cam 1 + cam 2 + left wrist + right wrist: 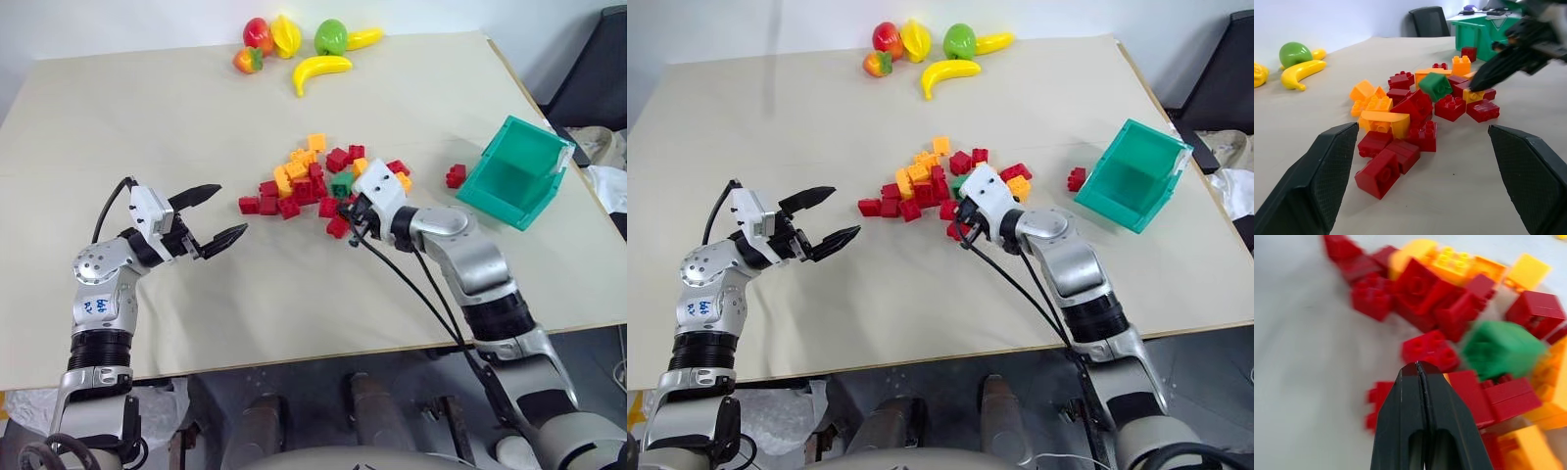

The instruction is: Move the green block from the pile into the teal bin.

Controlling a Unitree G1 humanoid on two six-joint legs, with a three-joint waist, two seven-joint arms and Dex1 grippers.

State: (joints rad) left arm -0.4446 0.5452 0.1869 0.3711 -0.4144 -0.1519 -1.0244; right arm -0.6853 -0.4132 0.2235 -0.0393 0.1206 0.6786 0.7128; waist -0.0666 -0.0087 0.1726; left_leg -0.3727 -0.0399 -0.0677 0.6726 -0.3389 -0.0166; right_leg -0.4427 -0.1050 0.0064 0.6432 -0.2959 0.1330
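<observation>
The green block (341, 184) lies in the right half of the pile (299, 181) of red, orange and yellow bricks at mid-table, with red bricks around it. My right gripper (349, 206) is shut with nothing in it. Its tips hover just in front of the green block (1501, 350) and a little to its right, over red bricks. The teal bin (509, 176) stands upright at the right of the table, its opening facing up. Left of the pile, my left gripper (217, 215) is open and aimed at the bricks.
A single red brick (456, 175) sits between the pile and the bin. Toy fruit (320, 69), among it bananas and a bright green piece, lies along the far edge. A black chair (598, 73) stands past the table's right side.
</observation>
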